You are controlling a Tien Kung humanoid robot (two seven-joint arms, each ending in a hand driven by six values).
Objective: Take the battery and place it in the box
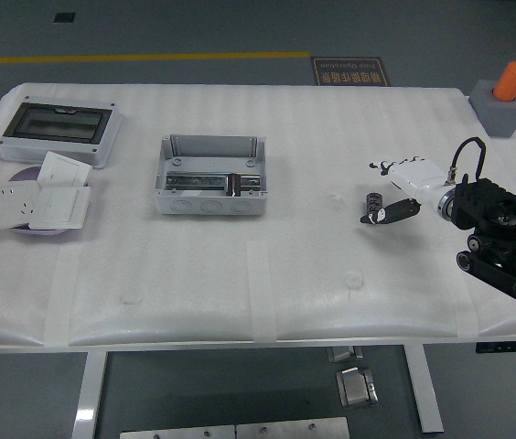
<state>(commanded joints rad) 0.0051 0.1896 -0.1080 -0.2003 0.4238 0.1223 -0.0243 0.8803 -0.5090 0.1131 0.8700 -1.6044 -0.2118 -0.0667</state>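
A grey open box [173,196] stands left of the table's middle, with a small dark battery [233,185] lying inside it against the metal rail. A second dark battery [371,200] lies on the white table at the right. My right hand [388,189] hovers just right of this battery with white fingers spread and holding nothing. Its dark thumb [392,212] reaches along the battery's near side, and I cannot tell whether it touches. The black right arm comes in from the right edge.
A grey enclosure with a dark window [58,130] sits at the far left. White socket plates [36,199] lie on a purple disc in front of it. A grey block with an orange cylinder [507,94] stands at the far right corner.
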